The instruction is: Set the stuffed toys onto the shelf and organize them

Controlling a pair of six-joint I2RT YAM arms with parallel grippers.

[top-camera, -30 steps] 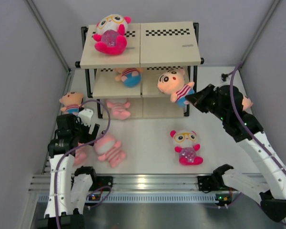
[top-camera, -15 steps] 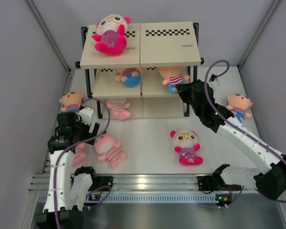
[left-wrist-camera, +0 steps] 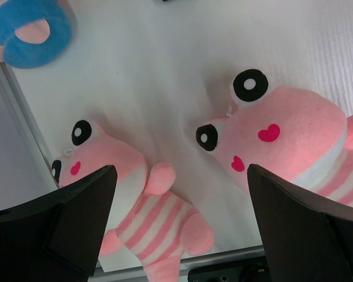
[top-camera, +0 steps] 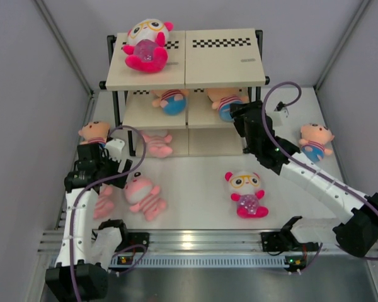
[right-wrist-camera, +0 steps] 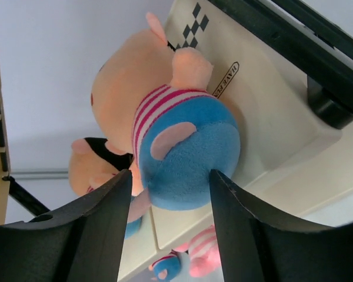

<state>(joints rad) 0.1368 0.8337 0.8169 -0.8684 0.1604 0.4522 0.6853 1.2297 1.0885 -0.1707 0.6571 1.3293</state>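
The stuffed toys [left-wrist-camera: 294, 141] are fuzzy plush cloth; the shelf [top-camera: 220, 60] has matt beige wooden boards and a black metal frame; the table [top-camera: 195, 185] is matt white.

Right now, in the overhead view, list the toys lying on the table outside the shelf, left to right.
Peach doll at far left → pink striped doll partly under the left arm → pink striped doll in the open → white doll with glasses → peach doll at far right.

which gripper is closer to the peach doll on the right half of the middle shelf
Right. The right gripper is at the peach doll, fingers flanking it; the left gripper hangs over the table far left.
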